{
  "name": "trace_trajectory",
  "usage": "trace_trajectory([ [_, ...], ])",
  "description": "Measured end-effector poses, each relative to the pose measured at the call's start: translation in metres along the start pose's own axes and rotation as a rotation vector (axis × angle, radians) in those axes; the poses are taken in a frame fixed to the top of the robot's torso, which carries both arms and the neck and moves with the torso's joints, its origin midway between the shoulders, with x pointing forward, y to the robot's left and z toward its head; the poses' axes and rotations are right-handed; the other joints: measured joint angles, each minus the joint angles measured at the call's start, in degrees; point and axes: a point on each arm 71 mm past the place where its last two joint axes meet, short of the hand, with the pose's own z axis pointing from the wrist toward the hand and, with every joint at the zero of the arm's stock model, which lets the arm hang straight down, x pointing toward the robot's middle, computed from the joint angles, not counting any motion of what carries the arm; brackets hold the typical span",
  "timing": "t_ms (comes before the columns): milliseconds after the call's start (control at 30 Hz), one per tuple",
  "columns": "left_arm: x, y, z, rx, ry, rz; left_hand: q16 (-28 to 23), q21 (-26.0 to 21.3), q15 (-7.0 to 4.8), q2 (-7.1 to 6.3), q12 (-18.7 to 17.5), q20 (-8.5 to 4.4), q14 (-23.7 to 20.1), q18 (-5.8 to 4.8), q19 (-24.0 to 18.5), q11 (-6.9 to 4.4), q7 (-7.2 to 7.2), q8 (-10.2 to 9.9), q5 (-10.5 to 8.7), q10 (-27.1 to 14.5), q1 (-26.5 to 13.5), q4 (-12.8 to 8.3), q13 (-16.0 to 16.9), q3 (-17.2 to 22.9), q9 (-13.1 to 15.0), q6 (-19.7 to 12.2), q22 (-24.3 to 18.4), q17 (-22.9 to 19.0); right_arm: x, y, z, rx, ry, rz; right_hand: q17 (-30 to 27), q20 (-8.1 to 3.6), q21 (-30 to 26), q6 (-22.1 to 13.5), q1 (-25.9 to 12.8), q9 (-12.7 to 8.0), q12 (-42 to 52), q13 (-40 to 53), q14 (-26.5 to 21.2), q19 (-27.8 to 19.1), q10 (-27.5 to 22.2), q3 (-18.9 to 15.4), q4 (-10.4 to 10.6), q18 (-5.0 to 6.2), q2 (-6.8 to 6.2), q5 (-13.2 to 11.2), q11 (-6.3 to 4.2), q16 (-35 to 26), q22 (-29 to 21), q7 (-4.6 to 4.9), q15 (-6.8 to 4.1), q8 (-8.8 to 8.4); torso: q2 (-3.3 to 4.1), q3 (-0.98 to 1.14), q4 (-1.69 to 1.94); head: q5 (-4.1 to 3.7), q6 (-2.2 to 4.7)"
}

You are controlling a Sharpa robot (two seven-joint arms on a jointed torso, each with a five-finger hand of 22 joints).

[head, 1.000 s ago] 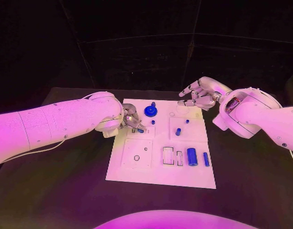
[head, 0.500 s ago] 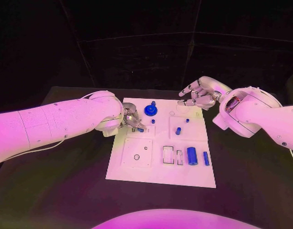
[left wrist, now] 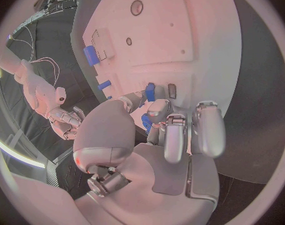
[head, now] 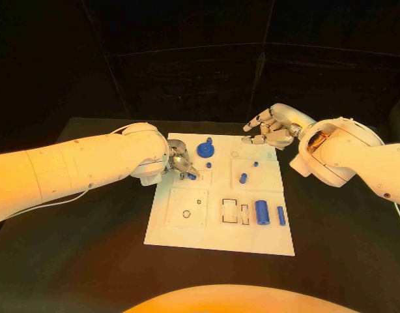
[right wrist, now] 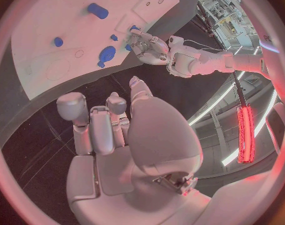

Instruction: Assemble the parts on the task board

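Note:
The white task board lies in the middle of the table. My left hand is low over the board's left side and pinches a small blue part at its fingertips. In the left wrist view this blue part sits between thumb and fingers, close to a blue peg and a dark slot. A round blue piece stands near the far edge. A blue cylinder and a thin blue bar lie at the right. My right hand hovers over the board's far right corner, holding nothing.
More small blue pegs stand mid-board, with rectangular slots and a ring hole nearer me. The black table surrounds the board. The right wrist view shows the board and the left hand beyond my fingers.

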Motion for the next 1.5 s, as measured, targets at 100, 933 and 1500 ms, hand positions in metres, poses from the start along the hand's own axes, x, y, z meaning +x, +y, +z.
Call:
trace_trajectory([
  [100,0.0,0.0001,0.0004,-0.001,0.0,0.001,0.0,0.0,-0.05,0.27,0.0,0.0,-0.04,-0.01,0.0,-0.07,0.06,-0.28,0.0,0.36,-1.57,1.34,0.04,-2.09,-0.1,0.66,0.03,0.0,0.0,-0.0001,0.0001,0.0,0.0,0.0,0.0,0.0,0.0,0.0,0.0,0.0,0.0,0.0,0.0,0.0,0.0,0.0,0.0,0.0,0.0,0.0,0.0,0.0,-0.02,0.0,0.0,0.0,0.0,0.0,0.0,-0.04,-0.05],
  [933,0.0019,-0.001,0.0031,-0.005,0.007,0.007,0.0,0.0,-0.04,1.7,0.2,0.0,-0.04,0.0,0.0,-0.1,0.0,-1.83,-0.2,0.5,-3.83,8.2,0.34,-15.6,-0.67,2.0,0.55,0.0,0.0004,0.0001,0.0007,0.0,0.002,0.002,0.0,0.0,0.0,0.0,0.0,0.0,0.0,-0.09,0.0,0.0,0.0,-0.16,0.16,0.0,0.0,0.23,0.0,0.0,-0.16,0.0,0.0,0.0,-0.02,0.01,0.01,-0.29,-0.23],
  [1500,0.0006,0.0048,0.0013,-0.011,-0.004,-0.003,0.0,0.0,-0.04,2.28,0.2,-0.2,-0.05,0.0,0.2,-0.09,-0.33,-2.07,-9.92,0.49,-4.79,12.72,0.66,-27.9,-0.55,2.48,1.09,0.0,0.0,-0.0009,0.0011,0.002,0.001,0.003,-0.24,0.0,-0.26,0.0,0.0,0.0,-0.18,-0.26,0.0,0.0,0.0,-0.36,0.36,0.0,0.0,0.26,0.0,-0.21,-0.53,0.0,0.0,0.0,-0.03,0.01,0.01,-0.48,-0.33],
])
